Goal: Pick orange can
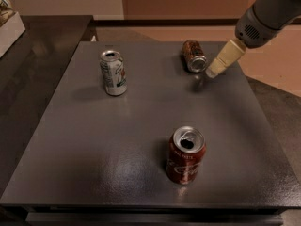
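The orange can (193, 55) lies on its side at the far right of the grey table (141, 126), its silver top facing the front. It has a brownish-orange body with dark mottled markings. My gripper (217, 66) hangs from the grey arm at the upper right, its cream fingertip just right of the can's top and well above the table. It holds nothing.
A white-and-green can (113, 73) stands upright at the far left. A dark red cola can (186, 155) stands upright, opened, near the front middle. A dark counter (37, 46) adjoins the table on the left, with a white box (8, 20) on it.
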